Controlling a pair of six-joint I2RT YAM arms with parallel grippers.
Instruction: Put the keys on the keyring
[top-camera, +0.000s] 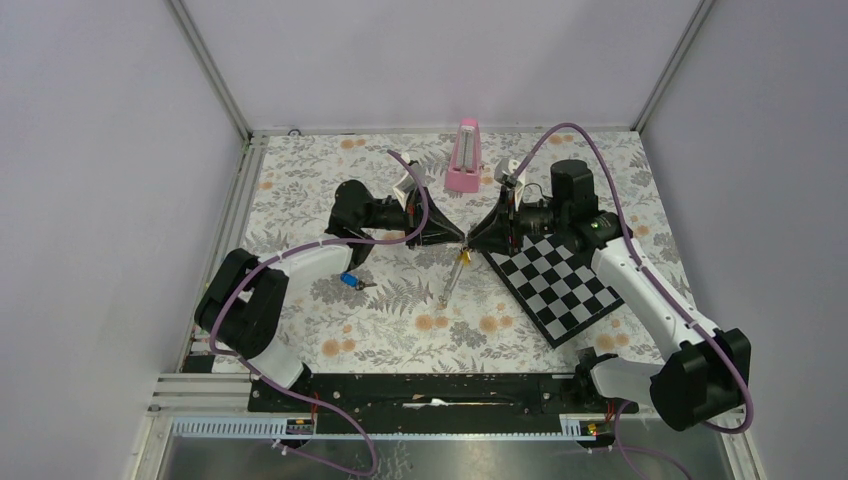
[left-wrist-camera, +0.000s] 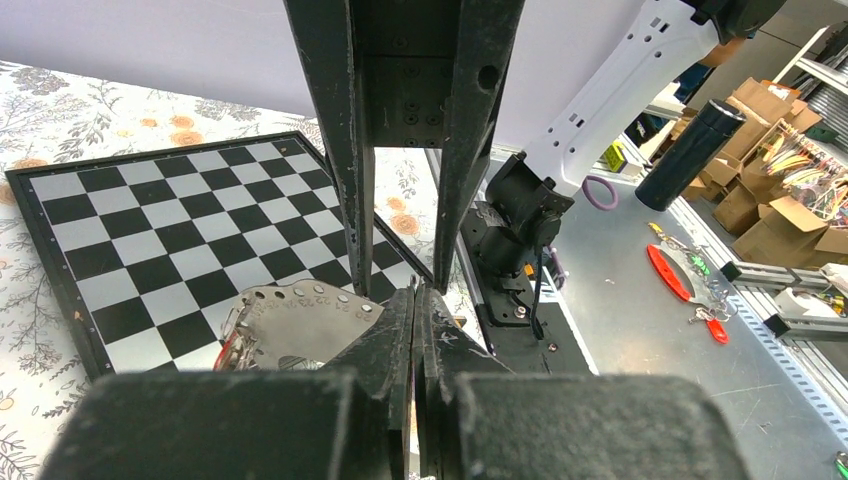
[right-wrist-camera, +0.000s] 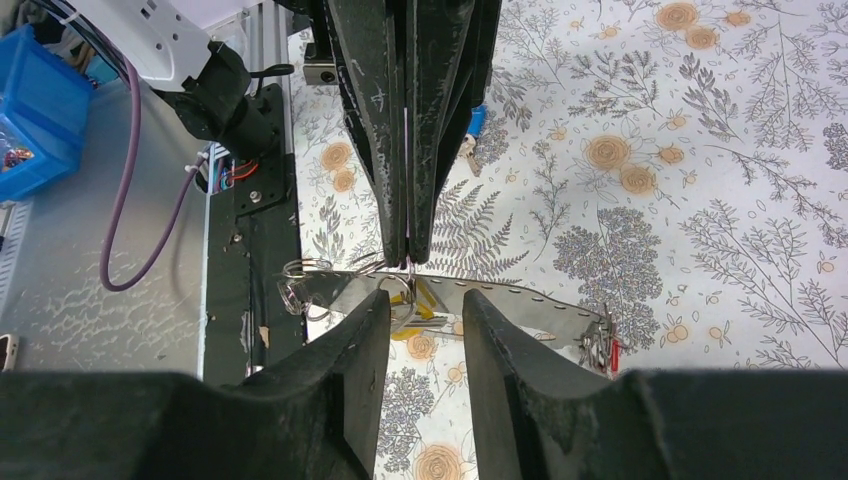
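Observation:
My two grippers meet tip to tip above the middle of the flowered table. The left gripper (top-camera: 455, 238) (left-wrist-camera: 420, 292) (right-wrist-camera: 408, 258) is shut, pinching a silver ring of the keyring (right-wrist-camera: 400, 285). The keyring's grey strap (right-wrist-camera: 530, 312) (left-wrist-camera: 300, 315) hangs below it, with a small red piece (right-wrist-camera: 612, 350) at its end. The yellow key (top-camera: 463, 257) (right-wrist-camera: 428, 300) dangles at that ring. Right up against the ring and the yellow key, the right gripper (top-camera: 480, 238) (right-wrist-camera: 427, 295) is open, its fingers apart. The blue key (top-camera: 349, 280) (right-wrist-camera: 477, 122) lies on the table near the left arm.
A pink metronome-like block (top-camera: 465, 155) stands at the back centre. A black-and-white checkerboard (top-camera: 560, 280) (left-wrist-camera: 150, 230) lies flat under the right arm. A black rail (top-camera: 430, 390) runs along the near edge between the arm bases.

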